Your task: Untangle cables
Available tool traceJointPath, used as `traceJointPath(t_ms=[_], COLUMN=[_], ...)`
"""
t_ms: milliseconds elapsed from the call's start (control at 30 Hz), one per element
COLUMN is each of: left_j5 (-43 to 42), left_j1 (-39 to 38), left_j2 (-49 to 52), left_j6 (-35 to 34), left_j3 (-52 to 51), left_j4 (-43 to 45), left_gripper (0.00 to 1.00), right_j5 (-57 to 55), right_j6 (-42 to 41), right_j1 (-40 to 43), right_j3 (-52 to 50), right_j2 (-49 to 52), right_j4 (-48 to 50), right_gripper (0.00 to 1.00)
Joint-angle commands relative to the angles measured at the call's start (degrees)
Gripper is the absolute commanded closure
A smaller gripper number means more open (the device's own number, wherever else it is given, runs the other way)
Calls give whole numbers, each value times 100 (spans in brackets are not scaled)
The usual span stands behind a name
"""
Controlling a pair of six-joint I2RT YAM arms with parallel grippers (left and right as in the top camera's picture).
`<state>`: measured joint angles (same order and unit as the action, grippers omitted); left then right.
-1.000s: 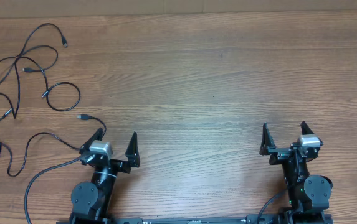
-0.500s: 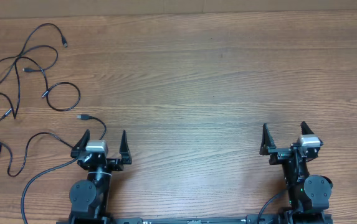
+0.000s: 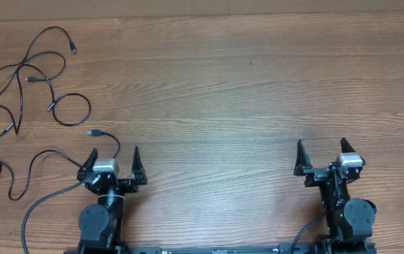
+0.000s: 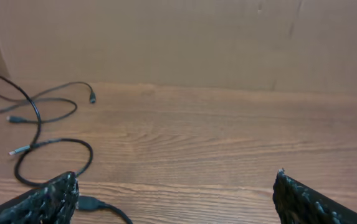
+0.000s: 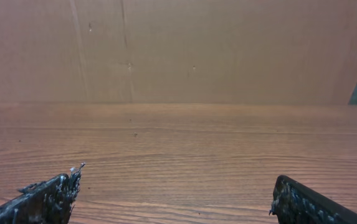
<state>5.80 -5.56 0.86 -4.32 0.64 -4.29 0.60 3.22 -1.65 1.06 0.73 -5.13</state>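
Observation:
The cables [image 3: 20,92] lie as several loose curly black strands on the wooden table's far left, spread apart and not knotted. One plug end [image 3: 93,132] rests just beyond my left gripper's left finger; in the left wrist view the same plug [image 4: 88,202] sits right beside that fingertip [image 4: 63,190]. A round cable loop [image 4: 91,154] lies farther out. My left gripper [image 3: 115,150] [image 4: 177,175] is open with bare wood between its fingers. At the near right, far from the cables, my right gripper [image 3: 321,142] [image 5: 178,175] is open and holds nothing.
A brown cardboard wall [image 5: 178,50] stands along the table's far edge. The left arm's own cable trails down beside it toward the near edge. Bare wood [image 3: 244,92] spans the middle and right of the table.
My left gripper has swung to the left, toward the nearest plug end. The right arm and the cables have not moved.

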Motion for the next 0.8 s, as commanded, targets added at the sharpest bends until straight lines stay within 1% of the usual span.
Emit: traceJointPath(t_ms=[0,367,533,567,667,767], left_j5=[-125,-138,-85,-79,-181,-251], left_j1=[83,116,306,330,330,330], left_j2=[-70,-70,-70,-70,-70,-70], left_j6=[474,358,-240,-249,68,76], left_j3=[-39,-39,-39,-39,-39,-37], left_j4=[-15,-17,-15,-13,-22,-28], left_gripper=[0,1,0,0,0,0], right_j5=[-48,-48,-48,-48,-48,-48], right_j6=[24,24,24,24,24,24], right_j1=[-50,-50,-50,-50,-50,-50], right_j3=[-59,-59,-59,-59,-59,-59], right_j2=[-46,-46,-46,-46,-46,-46], right_j4=[28,28,28,28,28,28], right_gripper=[0,0,0,0,0,0])
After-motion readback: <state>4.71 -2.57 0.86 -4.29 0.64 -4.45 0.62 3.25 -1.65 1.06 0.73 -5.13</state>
